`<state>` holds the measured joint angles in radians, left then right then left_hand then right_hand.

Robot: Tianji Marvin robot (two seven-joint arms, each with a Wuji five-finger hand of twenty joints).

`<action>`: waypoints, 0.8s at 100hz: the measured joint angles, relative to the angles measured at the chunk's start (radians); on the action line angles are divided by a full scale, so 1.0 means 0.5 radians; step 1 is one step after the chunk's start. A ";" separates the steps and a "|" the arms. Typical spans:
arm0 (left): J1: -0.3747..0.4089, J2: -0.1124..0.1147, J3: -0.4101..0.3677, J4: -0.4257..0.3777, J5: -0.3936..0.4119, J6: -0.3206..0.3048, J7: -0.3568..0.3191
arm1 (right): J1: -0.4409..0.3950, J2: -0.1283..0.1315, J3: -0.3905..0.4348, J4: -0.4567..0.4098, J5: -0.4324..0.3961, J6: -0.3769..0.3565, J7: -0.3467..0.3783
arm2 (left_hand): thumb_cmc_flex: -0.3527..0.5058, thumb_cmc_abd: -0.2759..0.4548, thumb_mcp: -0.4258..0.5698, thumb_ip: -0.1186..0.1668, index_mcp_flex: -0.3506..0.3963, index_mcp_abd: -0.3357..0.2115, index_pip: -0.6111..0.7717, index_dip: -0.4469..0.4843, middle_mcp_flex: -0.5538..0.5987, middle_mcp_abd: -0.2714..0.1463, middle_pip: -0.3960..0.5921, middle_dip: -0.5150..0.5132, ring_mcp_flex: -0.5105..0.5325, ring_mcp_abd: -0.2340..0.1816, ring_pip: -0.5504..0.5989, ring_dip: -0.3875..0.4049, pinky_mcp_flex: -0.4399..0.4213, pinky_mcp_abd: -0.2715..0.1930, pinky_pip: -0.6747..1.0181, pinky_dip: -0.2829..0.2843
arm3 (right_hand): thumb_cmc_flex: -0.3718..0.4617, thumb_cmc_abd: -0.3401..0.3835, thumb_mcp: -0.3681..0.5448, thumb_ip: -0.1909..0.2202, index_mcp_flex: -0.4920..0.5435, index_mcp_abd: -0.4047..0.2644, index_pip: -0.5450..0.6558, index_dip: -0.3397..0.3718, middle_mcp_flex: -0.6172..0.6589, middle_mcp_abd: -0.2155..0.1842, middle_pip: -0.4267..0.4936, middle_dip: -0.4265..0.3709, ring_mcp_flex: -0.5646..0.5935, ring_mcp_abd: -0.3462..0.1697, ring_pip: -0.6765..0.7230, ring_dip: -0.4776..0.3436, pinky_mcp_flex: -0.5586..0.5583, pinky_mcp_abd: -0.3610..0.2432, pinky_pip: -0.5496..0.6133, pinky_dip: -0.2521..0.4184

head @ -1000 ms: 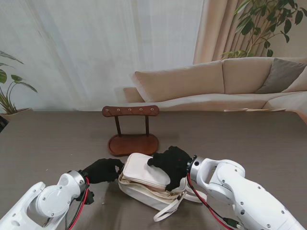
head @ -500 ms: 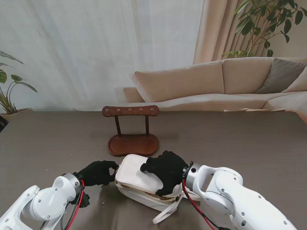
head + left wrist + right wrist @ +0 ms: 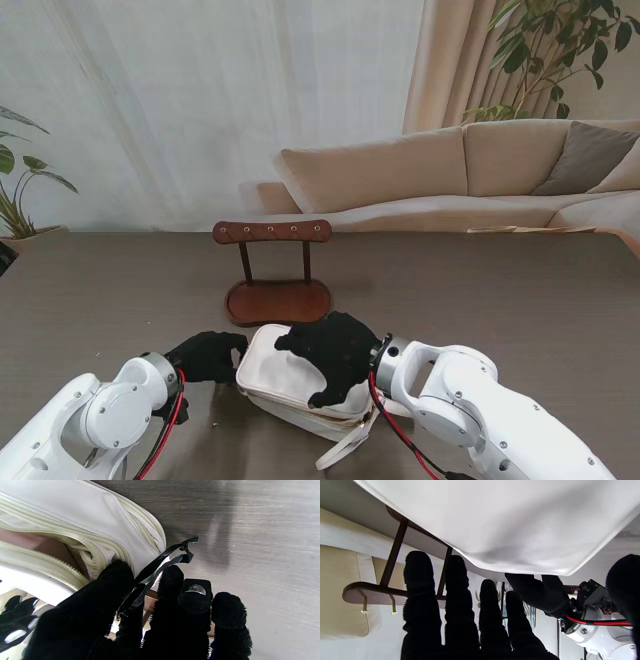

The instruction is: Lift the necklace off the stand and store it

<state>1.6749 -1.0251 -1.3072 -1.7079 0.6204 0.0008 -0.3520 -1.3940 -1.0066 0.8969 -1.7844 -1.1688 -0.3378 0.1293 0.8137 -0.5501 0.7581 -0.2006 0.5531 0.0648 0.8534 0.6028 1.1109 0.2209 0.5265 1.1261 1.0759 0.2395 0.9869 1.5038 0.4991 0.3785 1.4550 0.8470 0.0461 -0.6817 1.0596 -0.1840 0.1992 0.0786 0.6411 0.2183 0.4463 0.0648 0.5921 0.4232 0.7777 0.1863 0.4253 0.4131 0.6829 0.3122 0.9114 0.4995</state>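
A white zip pouch (image 3: 272,378) lies on the table close in front of me. My left hand (image 3: 208,357) is at its left end, thumb and fingers (image 3: 170,580) part open around the black zip-pull cord (image 3: 162,557). There the zip (image 3: 50,562) gapes a little, with a pinkish lining showing. My right hand (image 3: 328,350) hovers just above the pouch (image 3: 507,517), fingers (image 3: 417,580) spread and holding nothing. The brown wooden stand (image 3: 275,265) is just beyond the pouch; its hooks (image 3: 365,606) hang bare. No necklace shows in any view.
The pouch's wrist strap (image 3: 345,445) trails toward me on the dark wooden table (image 3: 520,290). A beige sofa (image 3: 460,175) and curtains lie past the table's far edge, with plants at both back corners.
My right hand has moved left above the pouch. The pouch has shifted slightly left and its opening looks narrower. The left hand has stayed at the pouch's left end.
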 measured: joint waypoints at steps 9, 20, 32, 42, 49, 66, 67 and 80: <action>-0.033 0.003 0.038 0.008 0.074 0.037 0.000 | 0.001 -0.001 -0.029 0.007 -0.042 0.005 -0.057 | -0.013 -0.005 -0.004 -0.006 0.000 0.000 0.034 0.004 0.000 -0.001 -0.005 0.020 0.000 -0.001 0.003 0.001 0.003 -0.001 0.001 0.000 | 0.000 0.000 0.000 0.000 0.001 -0.006 0.019 -0.001 0.000 0.000 0.012 0.001 -0.001 -0.003 0.000 0.000 0.000 0.000 0.000 0.000; -0.055 0.004 0.068 0.008 0.134 0.083 -0.017 | 0.000 -0.003 -0.044 0.008 -0.048 0.010 -0.039 | -0.095 0.009 0.020 -0.002 0.000 -0.008 0.030 0.006 -0.060 0.004 0.042 -0.268 -0.003 -0.004 0.004 0.003 0.005 -0.002 0.001 0.000 | 0.000 0.000 0.000 0.000 0.001 -0.025 0.026 -0.001 0.000 0.000 0.018 0.005 0.000 -0.012 0.010 0.000 0.000 0.000 -0.001 0.000; -0.057 0.004 0.077 -0.011 0.301 0.099 -0.034 | -0.004 -0.006 -0.041 0.008 -0.050 0.020 -0.036 | -0.299 0.070 0.083 0.005 0.000 -0.069 -0.043 0.008 -0.104 0.020 0.064 -0.402 -0.005 -0.012 0.005 0.004 0.008 -0.004 0.001 0.000 | 0.000 0.000 0.000 0.000 0.001 -0.027 0.039 -0.001 0.000 0.000 0.019 0.006 -0.016 -0.013 0.011 -0.002 0.000 0.000 -0.001 0.000; -0.029 0.002 0.058 -0.021 0.310 0.097 -0.007 | -0.005 -0.008 -0.032 0.008 -0.052 0.020 -0.035 | -0.441 0.137 0.157 0.115 0.002 -0.069 -0.201 0.023 -0.191 0.055 -0.018 -0.508 -0.050 -0.029 0.007 0.026 -0.001 -0.029 0.001 0.000 | 0.000 0.000 0.000 0.000 0.001 -0.054 0.044 -0.002 0.002 0.000 0.019 0.007 0.000 -0.013 0.030 -0.002 0.000 0.000 -0.001 0.000; 0.016 -0.005 0.026 -0.024 0.289 0.092 0.058 | -0.005 -0.008 -0.026 0.007 -0.050 0.019 -0.035 | -0.481 0.154 0.140 0.115 0.035 -0.068 -0.352 0.003 -0.236 0.084 -0.061 -0.557 -0.097 -0.021 0.007 0.029 -0.030 -0.030 0.001 0.002 | 0.000 0.000 0.000 0.000 0.007 -0.096 0.046 -0.003 0.003 0.000 0.019 0.007 0.000 -0.013 0.033 -0.002 0.000 0.000 -0.001 0.000; 0.125 -0.010 -0.031 -0.038 0.280 0.094 0.089 | 0.002 -0.006 -0.051 0.013 -0.044 0.011 -0.037 | -0.588 0.292 0.106 0.087 0.250 0.289 -0.522 -0.146 -0.283 0.122 -0.100 -0.608 -0.107 -0.019 0.007 0.030 -0.051 -0.030 0.001 0.029 | 0.001 0.051 -0.045 0.000 0.008 -0.105 0.046 -0.005 0.004 0.000 0.019 0.007 -0.031 -0.003 0.066 0.020 0.000 0.000 -0.001 0.000; 0.131 -0.010 -0.034 -0.041 0.287 0.094 0.091 | 0.003 -0.006 -0.054 0.014 -0.044 0.011 -0.037 | -0.589 0.292 0.106 0.087 0.250 0.289 -0.540 -0.154 -0.287 0.122 -0.104 -0.610 -0.109 -0.019 0.007 0.030 -0.051 -0.030 0.002 0.030 | 0.001 0.051 -0.045 0.000 0.008 -0.105 0.046 -0.005 0.004 0.000 0.019 0.007 -0.031 0.007 0.066 0.020 0.000 0.000 -0.001 0.000; 0.198 -0.011 -0.063 -0.064 0.315 0.093 0.114 | 0.018 -0.006 -0.077 0.042 -0.027 0.010 -0.030 | -0.527 0.247 0.080 0.089 0.238 0.218 -0.682 -0.247 -0.331 0.142 -0.138 -0.639 -0.149 -0.006 0.000 0.032 -0.103 -0.031 0.002 0.047 | 0.001 0.051 -0.045 0.000 0.027 -0.107 0.066 -0.005 0.005 0.000 0.019 0.007 -0.013 0.031 0.050 0.001 0.000 0.000 -0.001 0.000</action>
<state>1.7741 -1.0305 -1.3388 -1.7398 0.7781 0.0471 -0.2948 -1.3851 -1.0097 0.8585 -1.7634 -1.1823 -0.3329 0.1145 0.5500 -0.4267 0.7979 -0.1560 0.6720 0.1739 0.5124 0.4793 0.9455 0.2921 0.4575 0.8067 1.0012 0.2366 0.9867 1.5198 0.4478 0.3629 1.4558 0.8705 0.0466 -0.6561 1.0372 -0.1840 0.2128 0.0249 0.6742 0.2159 0.4487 0.0649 0.6016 0.4265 0.7713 0.2016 0.4502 0.4134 0.6827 0.3123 0.9111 0.4996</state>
